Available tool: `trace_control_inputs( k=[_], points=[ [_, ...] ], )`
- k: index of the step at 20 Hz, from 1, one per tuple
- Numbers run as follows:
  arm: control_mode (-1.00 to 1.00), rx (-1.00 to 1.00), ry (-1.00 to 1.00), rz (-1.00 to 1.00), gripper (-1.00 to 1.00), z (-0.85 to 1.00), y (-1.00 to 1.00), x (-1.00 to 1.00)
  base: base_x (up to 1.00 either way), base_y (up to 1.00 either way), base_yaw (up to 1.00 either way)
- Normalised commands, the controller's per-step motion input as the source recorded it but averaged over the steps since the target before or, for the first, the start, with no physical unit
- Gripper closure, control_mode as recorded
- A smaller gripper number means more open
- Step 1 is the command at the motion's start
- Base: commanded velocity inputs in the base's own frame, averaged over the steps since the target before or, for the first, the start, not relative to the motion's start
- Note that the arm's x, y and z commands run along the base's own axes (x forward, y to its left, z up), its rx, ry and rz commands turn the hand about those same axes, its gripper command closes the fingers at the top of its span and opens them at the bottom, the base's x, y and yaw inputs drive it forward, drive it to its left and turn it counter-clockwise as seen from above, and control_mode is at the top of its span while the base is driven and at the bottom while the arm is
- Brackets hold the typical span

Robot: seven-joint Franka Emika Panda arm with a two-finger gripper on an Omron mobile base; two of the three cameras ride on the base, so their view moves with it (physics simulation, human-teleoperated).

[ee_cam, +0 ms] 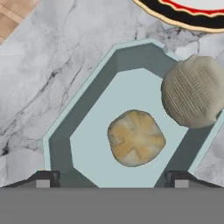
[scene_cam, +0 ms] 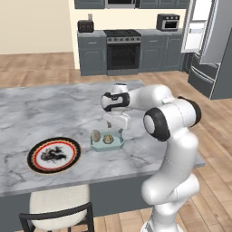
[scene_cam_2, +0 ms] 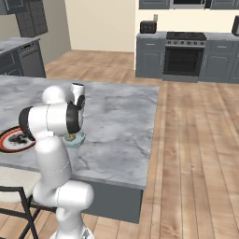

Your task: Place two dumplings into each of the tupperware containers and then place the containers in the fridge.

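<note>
One tupperware container (scene_cam: 115, 145), pale blue-green, sits on the marble island (scene_cam: 54, 104). In the hand view its wall (ee_cam: 87, 105) lies right below me. A tan dumpling (ee_cam: 136, 138) lies on the container's floor. A second, greyer dumpling (ee_cam: 192, 91) leans on the container's rim toward the plate side. From the left base view the two dumplings (scene_cam: 108, 138) (scene_cam: 96, 135) sit side by side. My gripper (scene_cam: 119, 130) hangs just above the container, open, its fingertips (ee_cam: 46, 179) spread wide with nothing between them. The fridge (scene_cam: 213, 50) stands at the far right with a door open.
A round plate (scene_cam: 53, 155) with a red and black rim lies left of the container, near the island's front edge. A chair (scene_cam: 56, 206) stands under that edge. Grey cabinets with a black oven (scene_cam: 122, 54) line the back wall.
</note>
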Motion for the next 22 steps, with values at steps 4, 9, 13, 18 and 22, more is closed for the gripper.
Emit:
trace_control_inputs(
  k=[4,9,13,18,22],
  points=[
    [-1.0,0.02,0.0,0.01,-1.0,0.05,-0.91,-0.39,0.0,0.0,0.0],
    [-1.0,0.04,-0.01,0.2,-1.0,0.0,-0.54,-0.06,0.0,0.0,0.0],
    [-1.0,0.07,-0.13,0.33,-1.0,0.0,-0.02,-0.23,0.0,0.0,0.0],
    [-1.0,0.01,-0.18,0.3,-1.0,-0.02,0.04,-0.43,0.0,0.0,0.0],
    [-1.0,0.0,-0.05,0.2,-1.0,-0.07,0.09,0.07,0.0,0.0,0.0]
  ],
)
